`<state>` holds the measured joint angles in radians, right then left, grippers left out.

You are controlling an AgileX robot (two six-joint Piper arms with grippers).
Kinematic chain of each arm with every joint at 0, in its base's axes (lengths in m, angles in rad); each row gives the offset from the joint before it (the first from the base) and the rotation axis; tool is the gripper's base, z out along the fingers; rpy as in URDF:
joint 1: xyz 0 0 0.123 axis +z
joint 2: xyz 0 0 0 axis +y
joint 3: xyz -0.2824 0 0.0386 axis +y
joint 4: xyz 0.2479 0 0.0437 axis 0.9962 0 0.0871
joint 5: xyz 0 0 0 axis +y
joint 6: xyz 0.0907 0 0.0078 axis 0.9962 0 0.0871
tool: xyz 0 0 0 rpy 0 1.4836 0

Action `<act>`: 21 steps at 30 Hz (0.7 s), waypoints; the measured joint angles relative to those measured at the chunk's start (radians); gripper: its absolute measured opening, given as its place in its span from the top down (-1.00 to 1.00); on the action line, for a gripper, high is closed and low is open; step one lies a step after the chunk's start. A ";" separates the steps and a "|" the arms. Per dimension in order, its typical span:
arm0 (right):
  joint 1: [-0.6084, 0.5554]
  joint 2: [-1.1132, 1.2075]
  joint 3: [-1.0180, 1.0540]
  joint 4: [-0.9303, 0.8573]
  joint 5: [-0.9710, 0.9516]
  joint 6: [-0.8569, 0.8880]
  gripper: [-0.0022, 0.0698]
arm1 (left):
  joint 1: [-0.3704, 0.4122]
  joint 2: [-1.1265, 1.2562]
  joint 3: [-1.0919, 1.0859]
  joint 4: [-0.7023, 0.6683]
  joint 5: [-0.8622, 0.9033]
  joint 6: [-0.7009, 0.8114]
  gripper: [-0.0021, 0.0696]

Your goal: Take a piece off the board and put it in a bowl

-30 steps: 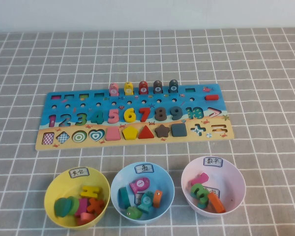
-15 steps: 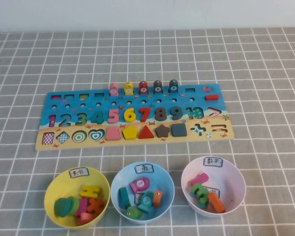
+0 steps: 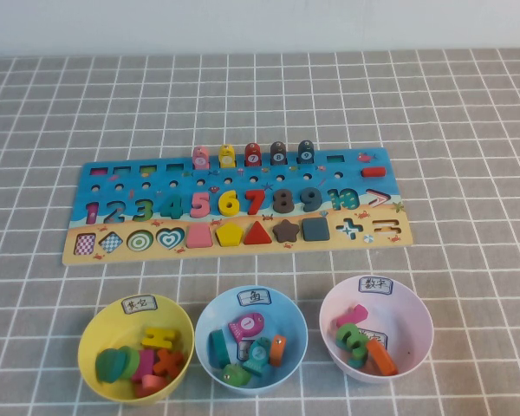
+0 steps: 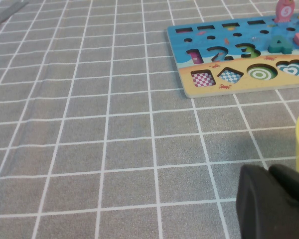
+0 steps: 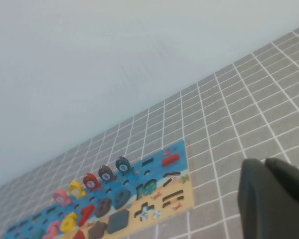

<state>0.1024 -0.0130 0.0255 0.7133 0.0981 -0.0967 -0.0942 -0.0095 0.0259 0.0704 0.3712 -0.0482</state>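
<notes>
while the left arm sits parked and the right arm rises, you have: red minus bar [image 3: 373, 172], board [image 3: 113, 251] top-right slot, long axis 3-to-9; right gripper [image 5: 276, 199] pressed together, nearer; left gripper [image 4: 271, 201], fully shut.

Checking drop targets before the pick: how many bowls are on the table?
3, in a row on the robot's side of the board: yellow bowl at the left, blue bowl in the middle, pink bowl at the right. None looks hidden.
</notes>
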 joint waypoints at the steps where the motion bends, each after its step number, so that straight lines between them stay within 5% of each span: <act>1: 0.000 0.000 0.000 0.000 0.000 -0.016 0.99 | 0.000 0.000 0.000 0.000 0.000 0.000 0.94; 12: 0.000 0.000 0.000 0.112 0.037 -0.114 0.99 | 0.000 0.000 0.000 0.000 0.000 0.000 0.94; 21: 0.000 0.253 -0.238 0.102 0.372 -0.114 0.99 | 0.000 0.000 0.000 0.000 0.000 0.000 0.94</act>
<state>0.1024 0.2404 -0.2123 0.8152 0.4703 -0.2107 -0.0942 -0.0095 0.0259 0.0704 0.3712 -0.0482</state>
